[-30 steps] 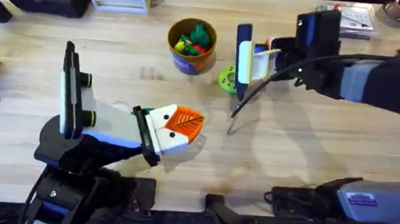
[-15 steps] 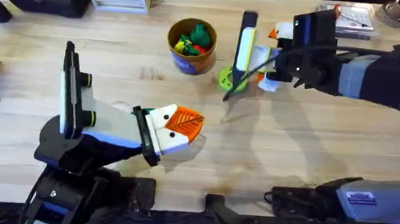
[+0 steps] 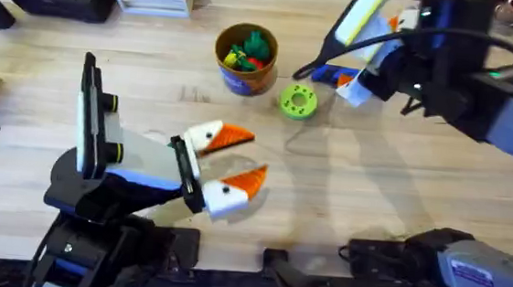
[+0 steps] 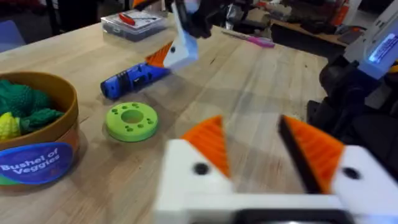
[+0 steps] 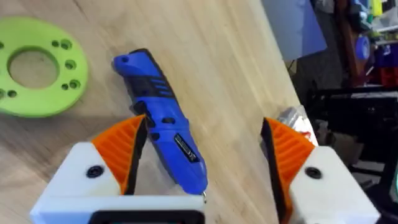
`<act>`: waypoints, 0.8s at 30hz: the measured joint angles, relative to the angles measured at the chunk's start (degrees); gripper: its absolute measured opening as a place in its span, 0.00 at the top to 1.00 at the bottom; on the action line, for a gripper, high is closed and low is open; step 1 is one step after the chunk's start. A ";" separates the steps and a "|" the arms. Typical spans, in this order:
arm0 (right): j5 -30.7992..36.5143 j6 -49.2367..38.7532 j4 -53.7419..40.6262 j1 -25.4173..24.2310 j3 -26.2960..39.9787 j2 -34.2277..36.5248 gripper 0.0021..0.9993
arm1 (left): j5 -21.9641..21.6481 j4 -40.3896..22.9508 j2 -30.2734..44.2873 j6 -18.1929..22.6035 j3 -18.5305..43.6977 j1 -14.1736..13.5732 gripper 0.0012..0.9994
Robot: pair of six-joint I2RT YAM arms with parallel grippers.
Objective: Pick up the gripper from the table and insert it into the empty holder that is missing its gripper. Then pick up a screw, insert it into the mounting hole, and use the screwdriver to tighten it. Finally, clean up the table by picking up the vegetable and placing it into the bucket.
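The right gripper stands wide open with nothing held; both orange-padded fingers are spread on their white mounts. The screwdriver, a blue cylinder, lies flat on the table between those fingers, nearer one finger and touching or nearly touching its pad. In the overhead view this gripper sits at the upper right of the frame, and the screwdriver lies just beside it.

A green ring-shaped disc with small holes rests on the table below and to the left of the screwdriver in the overhead frame, close to it but apart. To the left of the disc stands a round tub with a blue label, holding green, yellow and red toy vegetables.

The left gripper occupies the centre-left of the overhead frame. Its two orange-tipped fingers are open and grip nothing. In the left wrist view the gripper points toward the green disc, the screwdriver beyond it, and the tub at the frame's left edge.

A clear plastic case sits on the table's far side.
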 joint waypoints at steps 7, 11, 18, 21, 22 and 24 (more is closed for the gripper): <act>-3.41 13.57 -5.18 0.00 0.00 -14.83 0.01 | -1.06 1.11 0.00 -0.02 -0.08 0.00 0.01; -6.58 15.37 -7.43 0.34 0.00 -17.82 0.01 | -2.92 5.55 -0.04 -0.79 0.29 0.00 0.01; -8.55 16.25 -9.22 3.99 0.00 -18.14 0.00 | -16.65 -15.39 2.41 -2.05 14.96 0.00 0.01; -8.92 16.51 -9.26 4.92 0.00 -18.14 0.01 | -25.17 -25.41 8.70 -0.84 25.64 0.00 0.01; -8.94 16.61 -9.26 5.07 0.00 -18.11 0.01 | -27.63 -27.70 11.03 -0.46 28.52 0.00 0.01; -8.94 16.64 -9.28 5.11 0.00 -17.95 0.01 | -33.21 -33.61 17.11 0.88 34.81 0.00 0.01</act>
